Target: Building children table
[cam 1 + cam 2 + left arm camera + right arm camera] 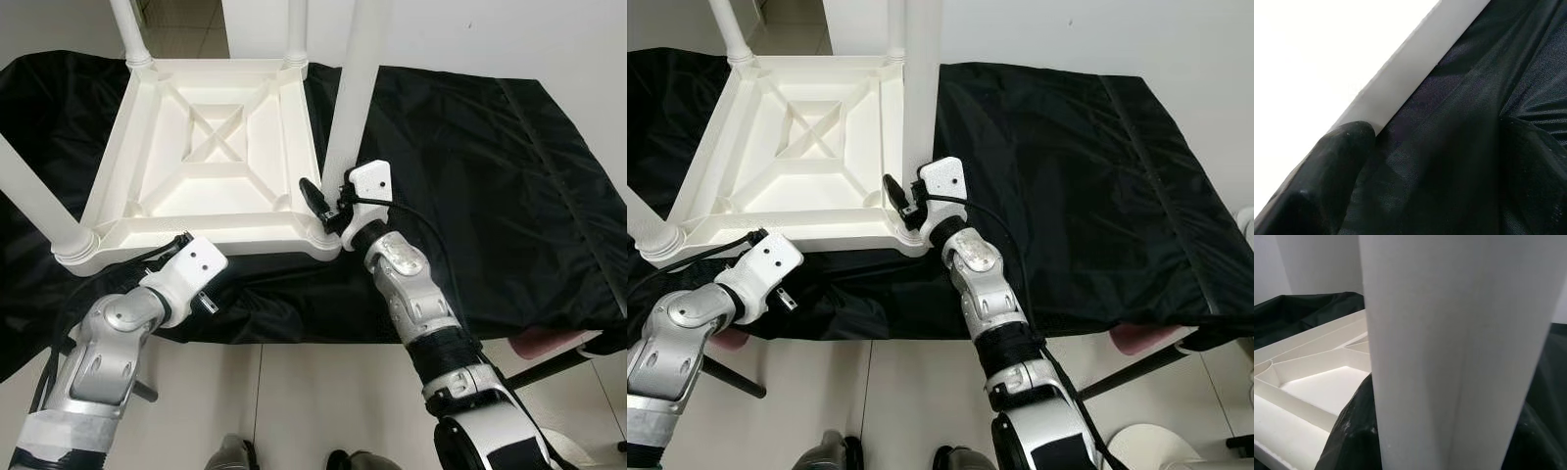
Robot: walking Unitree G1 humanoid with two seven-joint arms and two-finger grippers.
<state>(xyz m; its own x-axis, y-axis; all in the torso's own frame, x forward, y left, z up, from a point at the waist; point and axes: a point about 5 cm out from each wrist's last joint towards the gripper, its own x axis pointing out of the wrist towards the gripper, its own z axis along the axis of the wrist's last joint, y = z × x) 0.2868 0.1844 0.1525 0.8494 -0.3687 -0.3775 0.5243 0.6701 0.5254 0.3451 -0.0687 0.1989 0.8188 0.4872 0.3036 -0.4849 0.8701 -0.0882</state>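
Right end effector (328,208): nearest the head camera among working parts, at about 5 o'clock of the table; clamped on the near-right leg, one black finger on each side of the post. Right wrist view has the white post close up with a dark finger (1354,431) beside it.
Near-right leg (353,93): white round post, upright in the table's near-right corner socket, rising out past the top edge of the view.
Children table (211,157): white plastic, upside down, underside ribs and X brace facing up; sits on the black cloth, left of centre.
Other legs: near-left leg (34,206) seated in its corner at 8 o'clock, leaning outward in the view; two far legs (129,29) stand at the far corners, 11 and 12 o'clock.
Left end effector (181,243): at the table's near edge, about 7 o'clock, tucked low under the rim; cannot tell whether its fingers are apart or together. Left wrist view has one black fingertip (1327,171) against the white edge and cloth.
Black cloth (490,176): covers the desk, wrinkled.
Floor (294,392): pale tiles, 6 o'clock.
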